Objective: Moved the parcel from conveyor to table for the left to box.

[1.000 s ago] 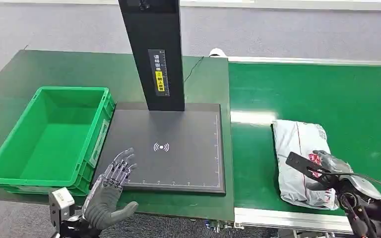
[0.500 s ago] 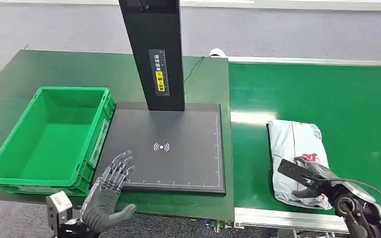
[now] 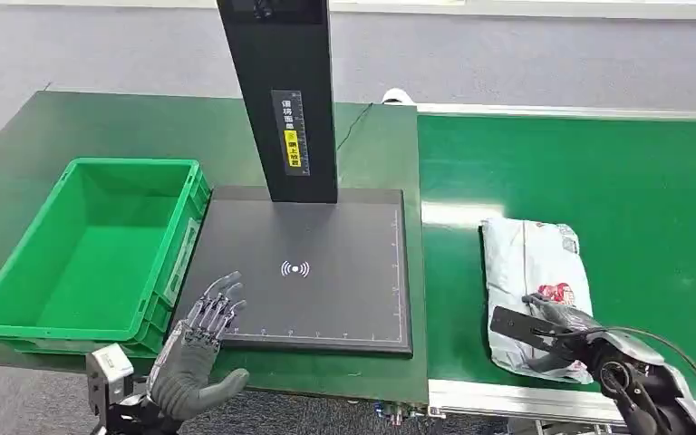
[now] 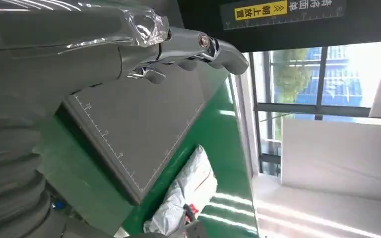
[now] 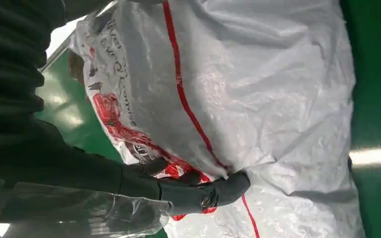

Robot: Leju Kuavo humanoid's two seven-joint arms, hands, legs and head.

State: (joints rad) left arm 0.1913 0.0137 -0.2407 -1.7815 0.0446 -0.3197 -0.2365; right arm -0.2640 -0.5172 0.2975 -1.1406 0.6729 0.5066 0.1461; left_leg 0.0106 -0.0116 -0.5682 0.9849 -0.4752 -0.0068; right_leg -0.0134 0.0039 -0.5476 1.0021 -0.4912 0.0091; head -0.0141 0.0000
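Observation:
A white plastic parcel (image 3: 530, 263) with red print lies on the green conveyor (image 3: 598, 172), close to its near edge. My right hand (image 3: 566, 326) sits on the parcel's near end. In the right wrist view its dark fingers (image 5: 198, 191) curl down onto the crinkled parcel (image 5: 258, 89), bunching the plastic; the thumb is hidden. My left hand (image 3: 201, 349) hovers open with fingers spread over the near left corner of the black scanner pad (image 3: 326, 299). The left wrist view shows that hand (image 4: 129, 44) above the pad and the parcel (image 4: 188, 188) beyond. The green box (image 3: 100, 263) stands empty at the left.
A tall black column (image 3: 281, 91) with a yellow label rises from the pad's far edge. The dark green table (image 3: 145, 122) carries the box and the pad, and meets the conveyor along the pad's right side. A silver rail (image 3: 507, 394) edges the conveyor's near side.
The parcel has slid left along the conveyor toward the table, with my right hand moving left on it. My left hand has barely shifted.

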